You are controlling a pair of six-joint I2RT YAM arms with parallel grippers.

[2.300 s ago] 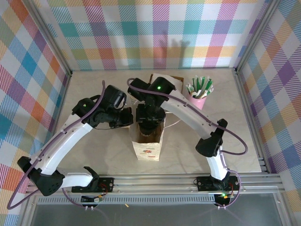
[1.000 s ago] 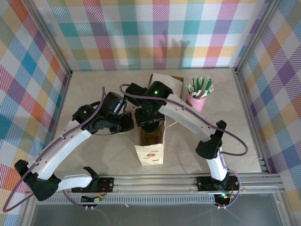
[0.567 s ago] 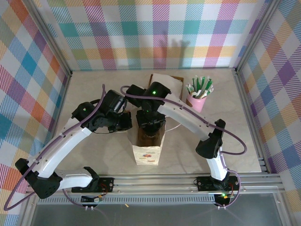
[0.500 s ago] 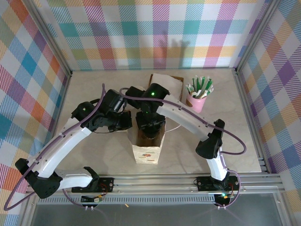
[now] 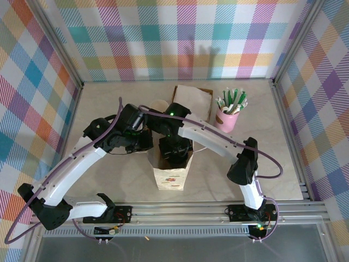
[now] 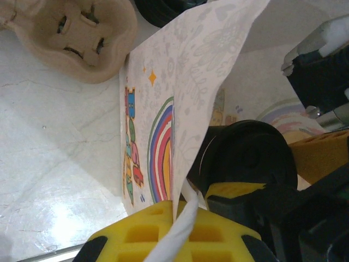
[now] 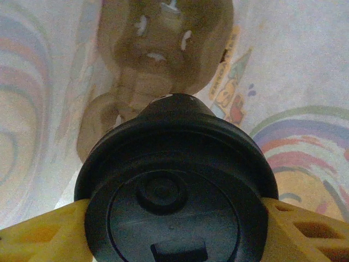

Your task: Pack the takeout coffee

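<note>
Your left claw (image 6: 177, 221) was clamped shut on the left rim of the paper bag (image 6: 158, 125), holding its mouth open on the worktop (image 6: 54, 164). To its right, your right claw (image 7: 174, 232) was down inside the bag, its yellow fingers (image 7: 38, 237) pressed against either side of the takeout coffee (image 7: 174, 185), lid up. I judged the packing well along: the cup sat within the bag's walls but was not yet let go, and I could not tell whether it had reached the bottom. You had yet to set it down, release it, lift that arm out and free the rim.

The top view gave you the layout: both arms meeting over the standing bag, the right wrist covering its mouth, and the pink cup of sticks (image 5: 232, 112) off to the right. The left wrist view added the pinch on the paper and a pulp cup carrier (image 6: 76, 38) lying outside the bag. The right wrist view added the grip on the cup and a tan, carrier-like shape beyond it. Whether that lay inside the bag or showed through the paper, I could not say.
</note>
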